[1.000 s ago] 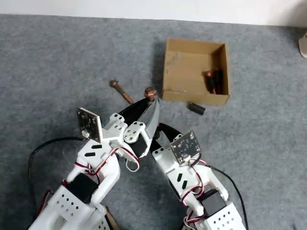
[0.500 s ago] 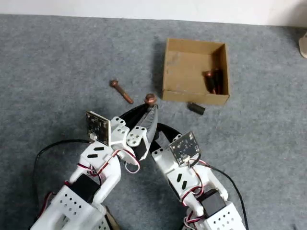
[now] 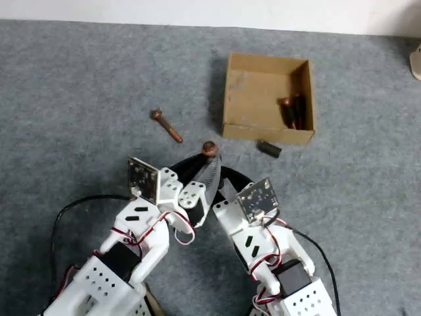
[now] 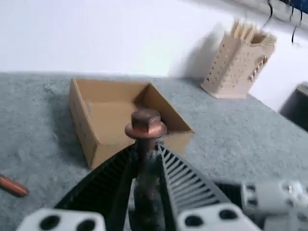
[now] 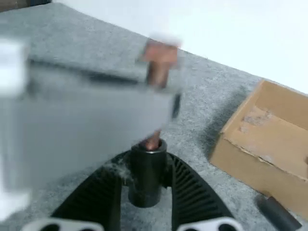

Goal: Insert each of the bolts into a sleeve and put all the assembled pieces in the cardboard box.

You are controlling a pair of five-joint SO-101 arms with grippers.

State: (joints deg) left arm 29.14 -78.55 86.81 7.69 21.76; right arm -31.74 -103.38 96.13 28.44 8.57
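The left hand [image 4: 144, 156] is pinched on the shank of a copper-coloured bolt [image 4: 145, 127], which stands upright with its flanged head above the fingertips. The right hand [image 5: 146, 163] is clamped around a black sleeve [image 5: 147, 173], also upright with its open end facing up. In the right wrist view, the lower end of the bolt's shank meets the sleeve's open top, with the left hand's body crossing in front of the shank higher up. In the high view, the two hands come together near the middle of the grey counter [image 3: 79, 85], just short of the cardboard box [image 3: 266, 135]. Two assembled pieces lie inside the box near its right wall. A second bolt [image 3: 166, 126] lies on the counter to the left of the box, and a loose sleeve [image 3: 268, 149] lies just beside the box's near wall. A perforated holder [image 4: 238, 60] stands beyond the box.
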